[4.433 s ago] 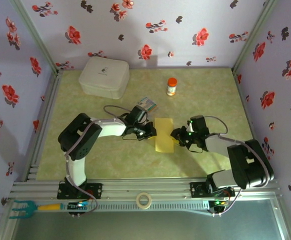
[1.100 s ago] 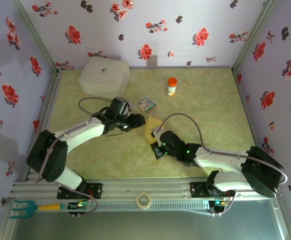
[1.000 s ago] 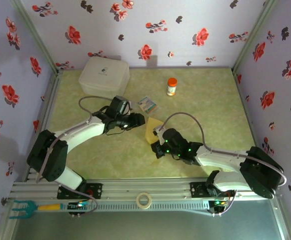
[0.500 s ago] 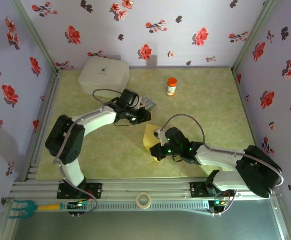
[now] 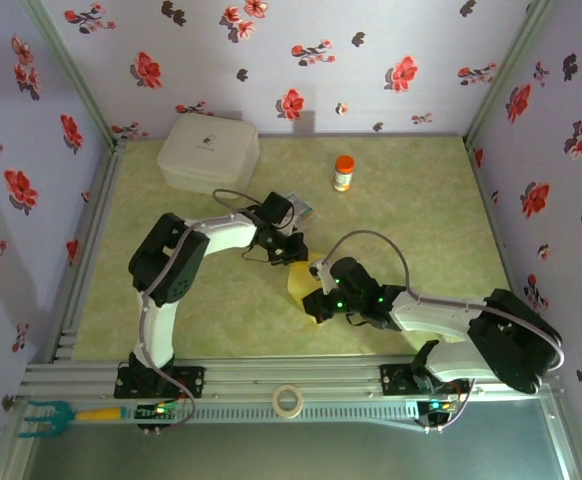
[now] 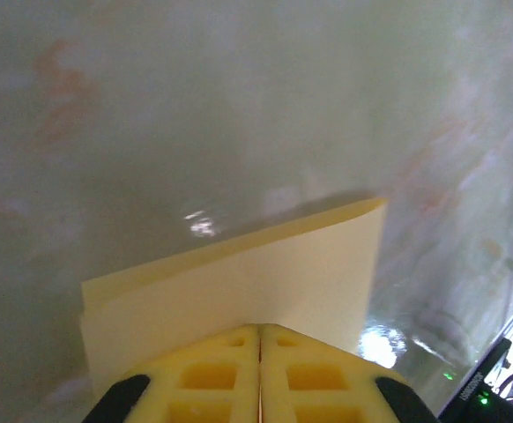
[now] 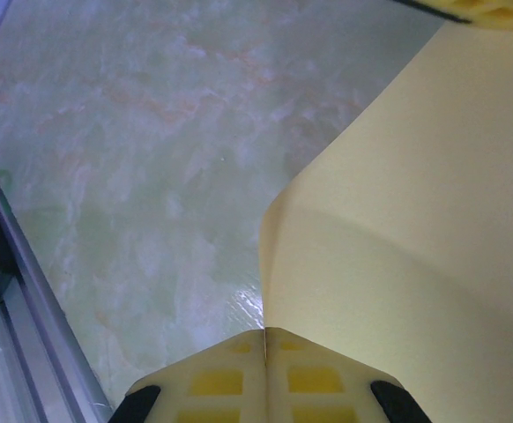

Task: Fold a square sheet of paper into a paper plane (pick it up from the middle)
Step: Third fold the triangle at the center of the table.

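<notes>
Floral-papered walls (image 5: 271, 60) enclose a green marbled table (image 5: 221, 320). At its middle, the folded thin yellow sheet of paper (image 5: 299, 281) is clamped by the left fingers (image 5: 293, 250) at its far edge and the right fingers (image 5: 316, 301) at its near edge. The fold looks half done, so the next move should line up the edges and crease.

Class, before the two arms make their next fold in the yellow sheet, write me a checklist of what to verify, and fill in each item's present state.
1. The left gripper is shut on the yellow sheet: ok.
2. The right gripper is shut on the sheet's other end: ok.
3. The sheet is doubled over, two layers showing at its edge in the left wrist view: ok.
4. The layers line up evenly: cannot tell.
5. The sheet is lifted off the table: cannot tell.
6. The orange-capped bottle and the white box stand apart from the sheet: ok.
</notes>
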Robot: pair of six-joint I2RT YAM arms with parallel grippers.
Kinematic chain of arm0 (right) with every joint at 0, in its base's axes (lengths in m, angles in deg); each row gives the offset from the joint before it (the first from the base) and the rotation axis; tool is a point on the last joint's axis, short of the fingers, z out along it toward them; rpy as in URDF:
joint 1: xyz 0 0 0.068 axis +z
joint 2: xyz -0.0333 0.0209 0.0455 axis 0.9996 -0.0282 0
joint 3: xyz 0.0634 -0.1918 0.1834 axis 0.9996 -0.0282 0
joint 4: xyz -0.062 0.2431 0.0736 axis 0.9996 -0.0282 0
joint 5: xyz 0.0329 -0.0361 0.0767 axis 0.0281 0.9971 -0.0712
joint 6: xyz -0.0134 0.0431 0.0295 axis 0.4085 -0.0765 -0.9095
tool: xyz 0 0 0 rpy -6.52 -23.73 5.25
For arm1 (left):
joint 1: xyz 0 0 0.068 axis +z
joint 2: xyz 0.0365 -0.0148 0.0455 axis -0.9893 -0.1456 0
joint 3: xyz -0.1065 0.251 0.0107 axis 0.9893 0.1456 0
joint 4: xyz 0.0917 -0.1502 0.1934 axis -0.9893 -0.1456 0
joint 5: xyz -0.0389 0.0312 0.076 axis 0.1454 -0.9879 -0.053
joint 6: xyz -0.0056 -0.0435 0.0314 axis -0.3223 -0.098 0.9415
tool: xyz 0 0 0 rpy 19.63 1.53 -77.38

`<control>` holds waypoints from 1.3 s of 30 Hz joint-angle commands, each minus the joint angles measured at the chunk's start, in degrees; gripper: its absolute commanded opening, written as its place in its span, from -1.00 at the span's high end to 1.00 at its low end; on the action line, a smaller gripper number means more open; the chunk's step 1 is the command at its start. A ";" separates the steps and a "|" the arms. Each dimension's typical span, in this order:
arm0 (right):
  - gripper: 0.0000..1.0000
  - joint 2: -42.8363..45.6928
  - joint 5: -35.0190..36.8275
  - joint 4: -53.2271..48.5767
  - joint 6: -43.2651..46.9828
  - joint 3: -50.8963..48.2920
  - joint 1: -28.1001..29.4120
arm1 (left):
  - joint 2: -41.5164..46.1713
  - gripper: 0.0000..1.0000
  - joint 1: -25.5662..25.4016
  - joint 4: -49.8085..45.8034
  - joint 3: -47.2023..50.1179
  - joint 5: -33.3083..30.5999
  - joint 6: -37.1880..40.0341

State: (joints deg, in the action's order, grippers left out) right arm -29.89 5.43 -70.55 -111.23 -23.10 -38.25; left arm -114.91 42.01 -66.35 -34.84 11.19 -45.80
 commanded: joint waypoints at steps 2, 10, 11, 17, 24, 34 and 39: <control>1.00 -1.92 0.88 -1.04 -0.96 1.03 -0.55 | -1.93 0.87 -0.48 -2.42 -0.11 -0.81 1.67; 0.99 -1.61 1.73 -3.03 -2.14 1.26 -3.28 | -2.75 0.89 -0.56 -2.70 0.92 -1.84 1.31; 0.99 -1.46 2.05 -3.38 -2.21 1.26 -3.53 | -2.74 0.89 -0.60 -2.77 0.85 -1.91 1.23; 1.00 -3.01 5.68 -8.38 -2.08 3.58 -4.95 | -2.57 0.90 -0.82 -2.81 0.72 -1.97 0.83; 1.00 -5.03 8.35 -11.54 -1.48 5.78 -5.13 | -2.31 0.91 -0.99 -3.07 0.36 -2.09 0.77; 0.99 -5.31 9.56 -12.10 -2.00 5.85 -5.13 | -1.52 0.91 -0.99 -3.34 0.33 -2.32 0.76; 1.00 -5.61 9.67 -12.17 -2.04 5.99 -5.13 | -1.51 0.91 -1.03 -3.22 0.33 -2.28 0.74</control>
State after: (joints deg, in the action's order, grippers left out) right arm -34.92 13.60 -81.52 -112.67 -18.51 -43.02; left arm -115.48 41.75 -66.31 -34.86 11.06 -45.67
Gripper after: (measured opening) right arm 0.058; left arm 0.046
